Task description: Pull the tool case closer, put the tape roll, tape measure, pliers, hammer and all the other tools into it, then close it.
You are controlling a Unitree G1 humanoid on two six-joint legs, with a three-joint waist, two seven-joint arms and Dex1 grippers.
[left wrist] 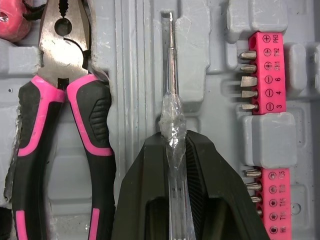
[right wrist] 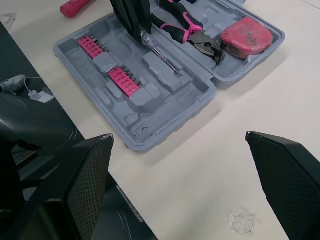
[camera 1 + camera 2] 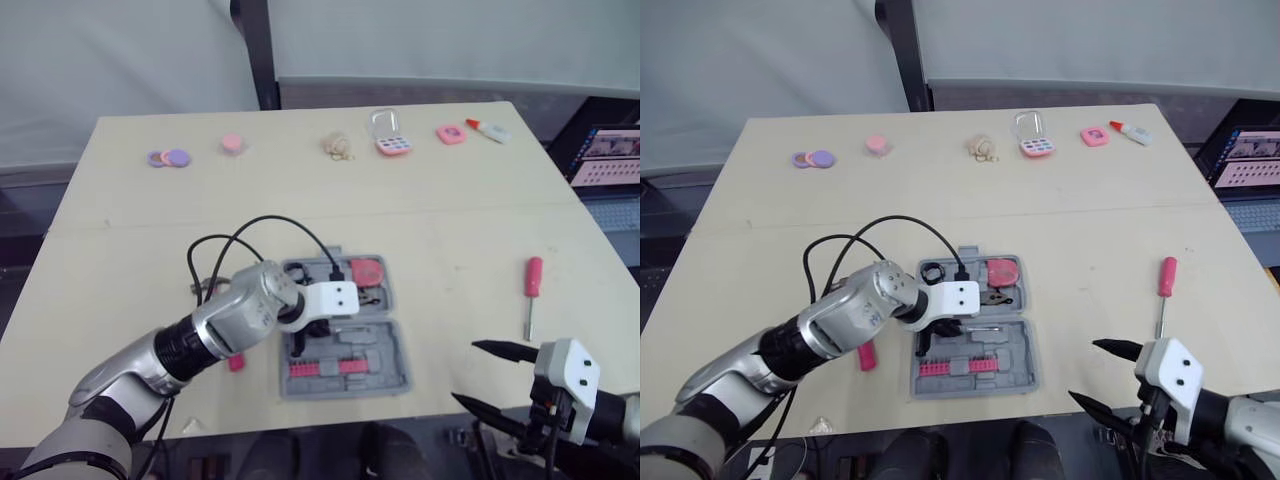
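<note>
Left gripper clamps clear-handled screwdriver over tool case beside bit strip marked PH3, PH2, PH1; right gripper gapes wide

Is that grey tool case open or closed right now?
Open: both halves of the tool case lie flat on the table, with pliers and tape measure visible inside.

We read markings on the upper pink bit holder in the tool case, each beside one bit's slot. Next to circled plus signs stand PH3, PH2 and PH1. Next to circled minus signs stand the numbers 6, 4 and 3. The lower pink bit holder also carries a column of small circled symbols with short letter-and-number codes, but we cannot read these with any certainty.
</note>
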